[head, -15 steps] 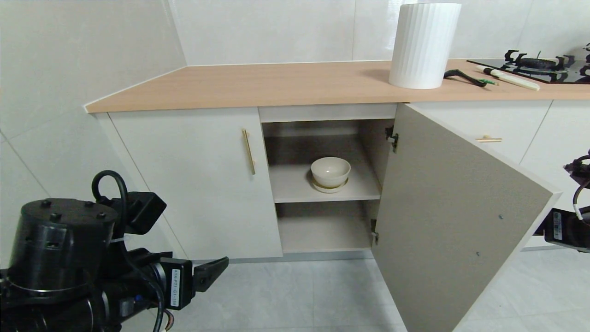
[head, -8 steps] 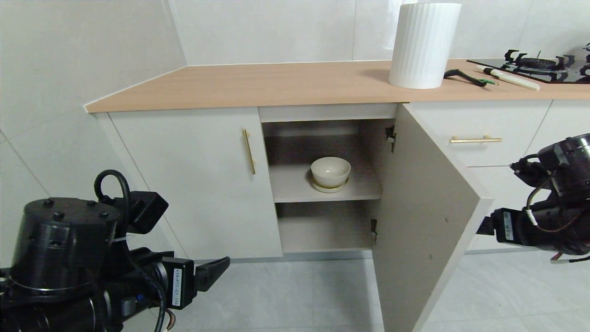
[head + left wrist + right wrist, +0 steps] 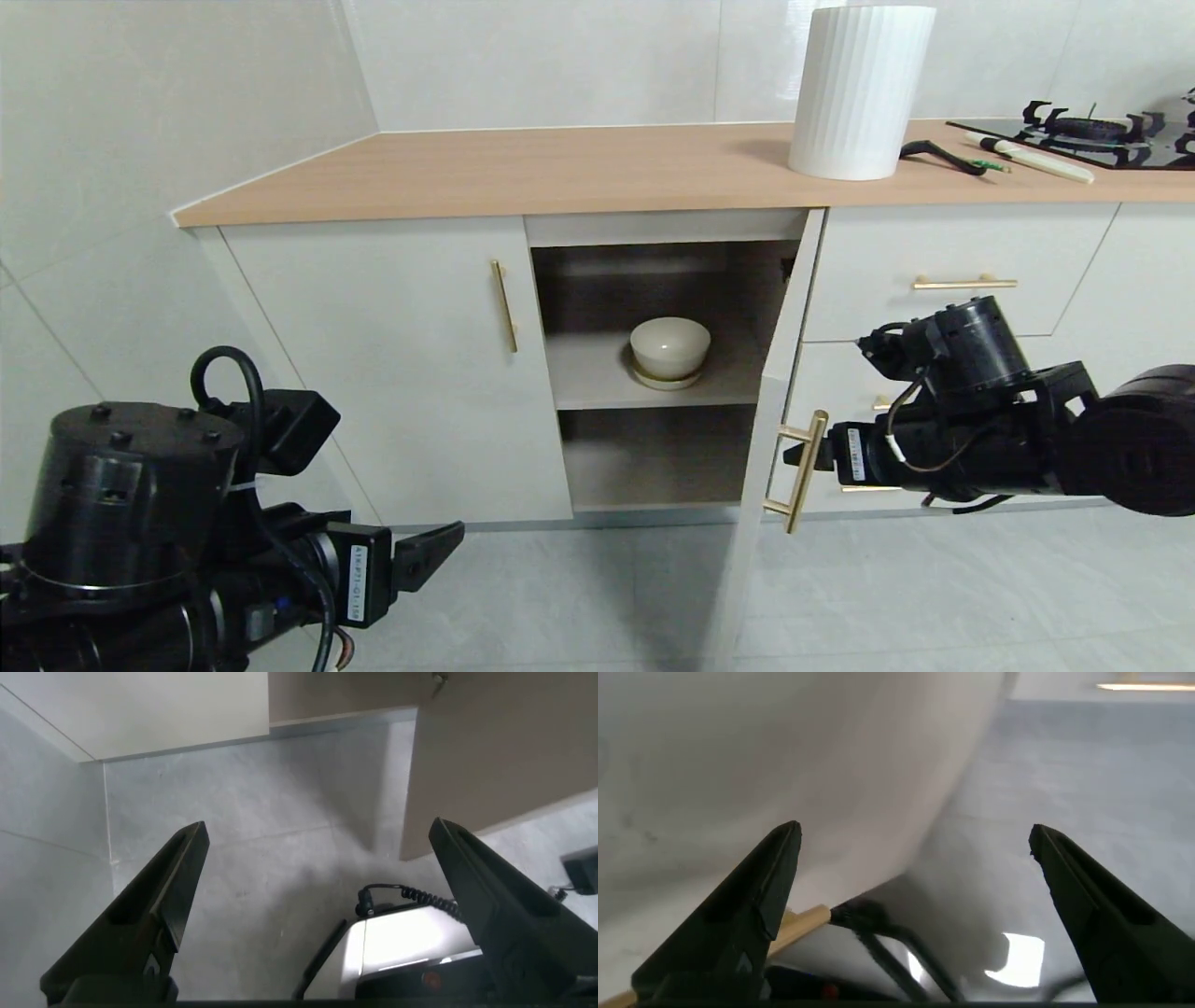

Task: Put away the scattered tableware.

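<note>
In the head view a single dark finger of the left gripper [image 3: 434,549] is made out, the remainder being cut off behind the wrist. In the left wrist view its fingers [image 3: 168,896] are seen spread wide with nothing between them, above bare floor tiles [image 3: 579,597].

The bowl [image 3: 669,345] is found inside the open cabinet [image 3: 653,229]. It is seated on a small plate [image 3: 665,380] on the middle shelf [image 3: 593,373], near the shelf's front edge. The right part of the interior is masked by the cabinet door [image 3: 780,364], which is viewed almost edge-on, so the opening is narrowed on that side.

In the head view the fingers of the right gripper [image 3: 915,849] are partly masked by the door's gold handle [image 3: 795,471], and whether the door is touched cannot be told. In the right wrist view the fingers are seen held wide apart and empty, close to the door's face. The right arm [image 3: 1027,439] is held low and level, pointed at the handle.

On the countertop [image 3: 523,173] a white ribbed vase [image 3: 859,89] is stood well to the right.
</note>
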Available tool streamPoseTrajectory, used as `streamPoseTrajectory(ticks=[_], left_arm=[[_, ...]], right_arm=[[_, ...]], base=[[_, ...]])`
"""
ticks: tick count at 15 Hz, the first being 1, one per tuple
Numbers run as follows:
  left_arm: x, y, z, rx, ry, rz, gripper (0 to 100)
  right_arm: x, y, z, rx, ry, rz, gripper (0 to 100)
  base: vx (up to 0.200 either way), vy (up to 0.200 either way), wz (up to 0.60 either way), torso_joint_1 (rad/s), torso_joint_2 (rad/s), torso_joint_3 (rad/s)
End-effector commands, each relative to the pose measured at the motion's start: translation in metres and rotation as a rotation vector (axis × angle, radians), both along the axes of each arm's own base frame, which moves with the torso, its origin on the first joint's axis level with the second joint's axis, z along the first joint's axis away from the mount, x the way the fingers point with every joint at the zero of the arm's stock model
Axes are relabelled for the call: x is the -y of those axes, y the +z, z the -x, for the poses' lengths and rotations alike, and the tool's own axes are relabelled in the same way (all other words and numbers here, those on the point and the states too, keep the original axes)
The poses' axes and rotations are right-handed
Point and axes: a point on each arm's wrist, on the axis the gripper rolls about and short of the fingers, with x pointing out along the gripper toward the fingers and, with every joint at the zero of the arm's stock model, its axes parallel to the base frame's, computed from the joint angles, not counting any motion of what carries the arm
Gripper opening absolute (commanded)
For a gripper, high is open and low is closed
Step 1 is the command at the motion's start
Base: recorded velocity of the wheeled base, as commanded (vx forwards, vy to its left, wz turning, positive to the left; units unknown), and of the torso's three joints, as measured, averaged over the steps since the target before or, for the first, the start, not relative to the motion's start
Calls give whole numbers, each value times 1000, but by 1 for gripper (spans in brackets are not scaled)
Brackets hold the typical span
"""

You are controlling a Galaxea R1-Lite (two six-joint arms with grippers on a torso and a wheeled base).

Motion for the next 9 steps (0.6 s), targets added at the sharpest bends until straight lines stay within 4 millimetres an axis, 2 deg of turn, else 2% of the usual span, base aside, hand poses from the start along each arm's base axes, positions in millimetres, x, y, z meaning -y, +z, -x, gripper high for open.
streamPoseTrajectory(ticks=[1, 8, 9], left_arm=[[0, 0, 0, 2, 1, 1, 100], [0, -1, 1, -2, -2, -1, 100], [0, -1, 1, -2, -2, -1, 100]], right_arm=[[-11, -28, -6, -61, 8, 3, 100], [-25, -33, -9, -19, -2, -72, 100], [-29, -37, -10, -21, -9, -94, 100]], base=[[0, 0, 0, 0, 0, 0], [0, 0, 0, 0, 0, 0], [200, 0, 0, 2, 2, 7]])
